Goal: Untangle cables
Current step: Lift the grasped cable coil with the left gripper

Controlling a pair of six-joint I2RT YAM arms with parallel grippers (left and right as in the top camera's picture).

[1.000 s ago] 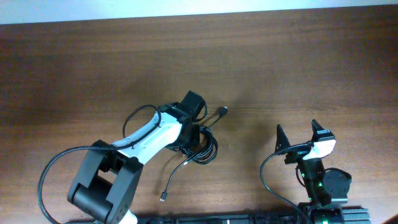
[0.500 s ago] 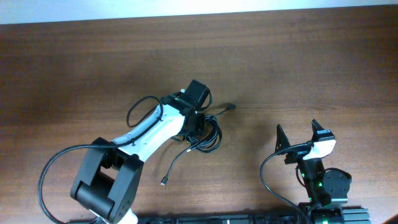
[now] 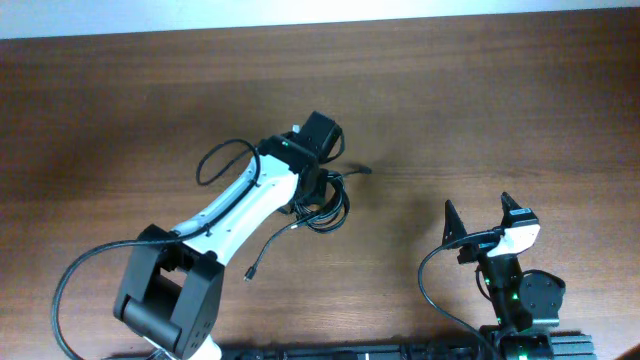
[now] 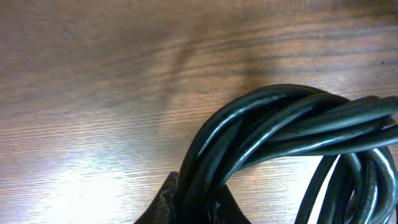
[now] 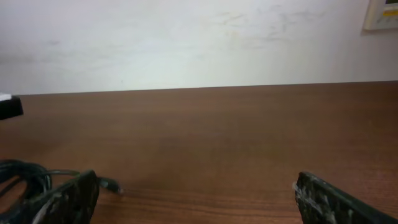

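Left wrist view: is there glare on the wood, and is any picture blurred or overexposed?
Left wrist view: yes, a pale sheen on the table at lower left; the cables carry bright highlights yet stay sharp. Right wrist view: the right gripper, close to the lens, looks soft. Overhead view: the strip beyond the table is blown out white.

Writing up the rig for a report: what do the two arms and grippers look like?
The left arm has white shells, black joints and a looping black wire. The right gripper has pointed black fingers and a white wrist piece.
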